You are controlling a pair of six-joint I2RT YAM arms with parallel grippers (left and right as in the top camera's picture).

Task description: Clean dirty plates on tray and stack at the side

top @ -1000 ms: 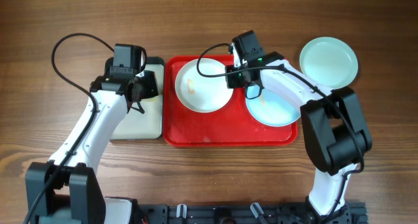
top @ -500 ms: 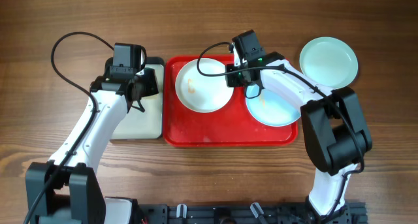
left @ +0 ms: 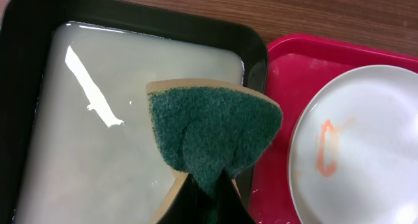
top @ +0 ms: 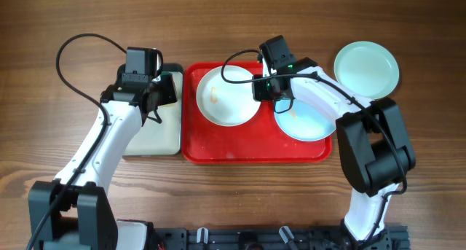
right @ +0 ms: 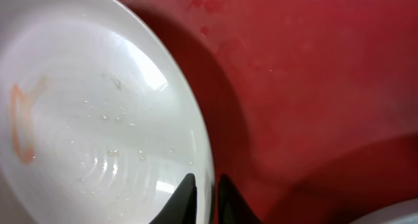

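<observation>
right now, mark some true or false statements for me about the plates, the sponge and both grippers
The left gripper holds the sponge in its jaws. True.
The white plate is spotless. False: it bears an orange smear.
All three plates lie on the red tray. False: one pale blue plate sits on the table beside it.
The right gripper has its jaws either side of the white plate's rim. True.
The sponge presses on the white plate. False: it hangs over the black-rimmed tray.
</observation>
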